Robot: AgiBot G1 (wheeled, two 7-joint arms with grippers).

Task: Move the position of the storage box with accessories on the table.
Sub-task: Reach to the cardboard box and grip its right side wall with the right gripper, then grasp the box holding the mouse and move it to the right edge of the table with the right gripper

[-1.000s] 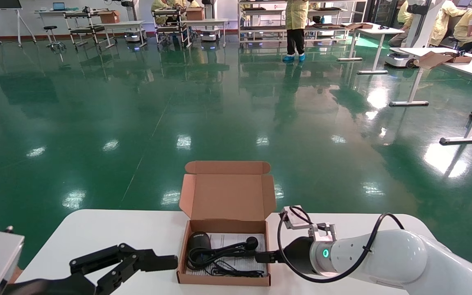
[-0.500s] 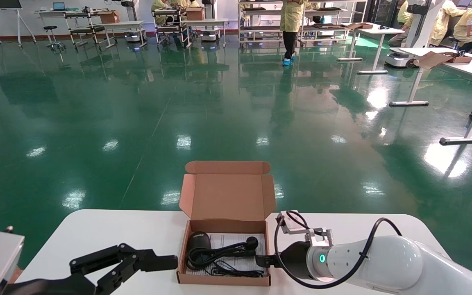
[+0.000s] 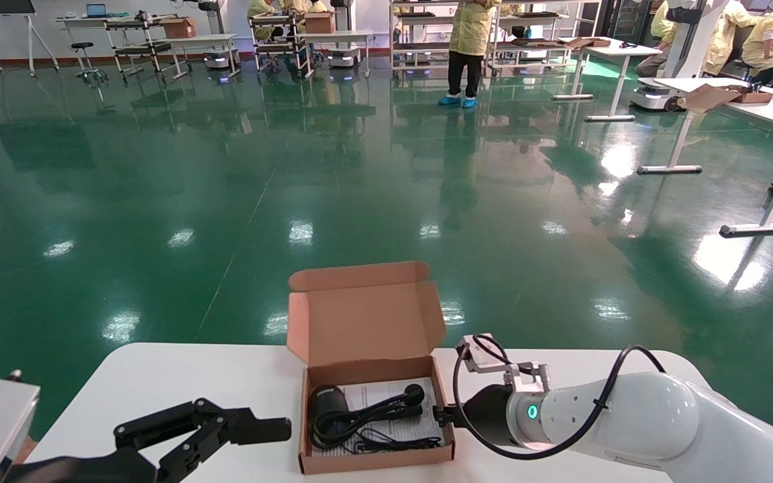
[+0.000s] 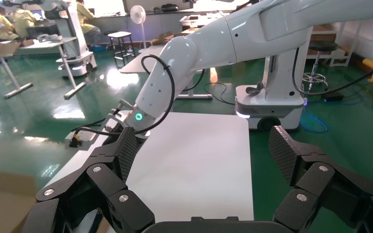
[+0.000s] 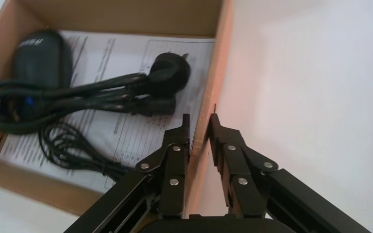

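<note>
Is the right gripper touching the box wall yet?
Touching. The right wrist view shows the right gripper shut on the box side wall, one finger on each face.

My right arm (image 3: pixel 635 416) is glossy white, green indicator ring lit, black cable looped; both grippers black, screw-studded, pads cross-hatched.

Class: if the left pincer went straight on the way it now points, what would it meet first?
Probably my right arm: the open left pincer points toward it over the bare table, though depth is uncertain.
</note>
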